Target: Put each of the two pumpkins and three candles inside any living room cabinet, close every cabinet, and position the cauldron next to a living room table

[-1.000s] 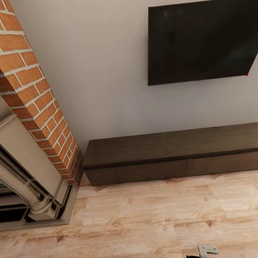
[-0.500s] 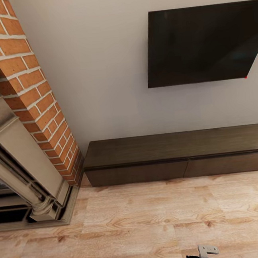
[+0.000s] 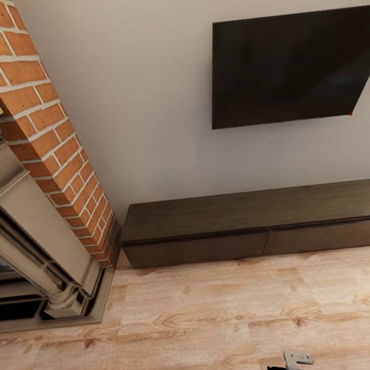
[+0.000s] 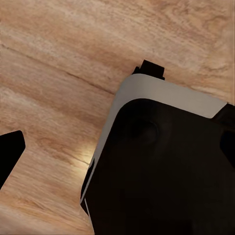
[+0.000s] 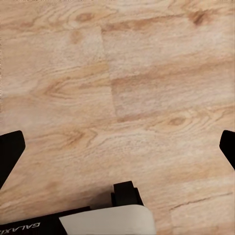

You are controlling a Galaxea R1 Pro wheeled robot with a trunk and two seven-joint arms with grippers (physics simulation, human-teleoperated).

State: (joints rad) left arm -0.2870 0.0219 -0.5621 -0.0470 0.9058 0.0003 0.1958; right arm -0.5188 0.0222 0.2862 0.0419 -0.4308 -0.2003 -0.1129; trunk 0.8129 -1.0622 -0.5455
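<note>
The cabinet (image 3: 257, 217) is a long, low dark-brown unit against the white wall, and both of its wide fronts are shut. The pumpkins, candles, cauldron and table are out of view. In the right wrist view my right gripper (image 5: 117, 147) is open over bare plank floor, its black fingertips (image 5: 10, 152) far apart with nothing between them. In the left wrist view my left gripper (image 4: 117, 156) is open and holds nothing. It points down at my own black-and-white body (image 4: 161, 161) and the floor.
A brick chimney with an ornate beige fireplace (image 3: 30, 237) juts out at the left, beside the cabinet's left end. A black TV (image 3: 292, 66) hangs on the wall above the cabinet. Light wood-plank floor (image 3: 223, 318) lies between me and the cabinet.
The whole head view has slid slightly downward, so the camera has moved. The cabinet, fireplace and both grippers look unchanged.
</note>
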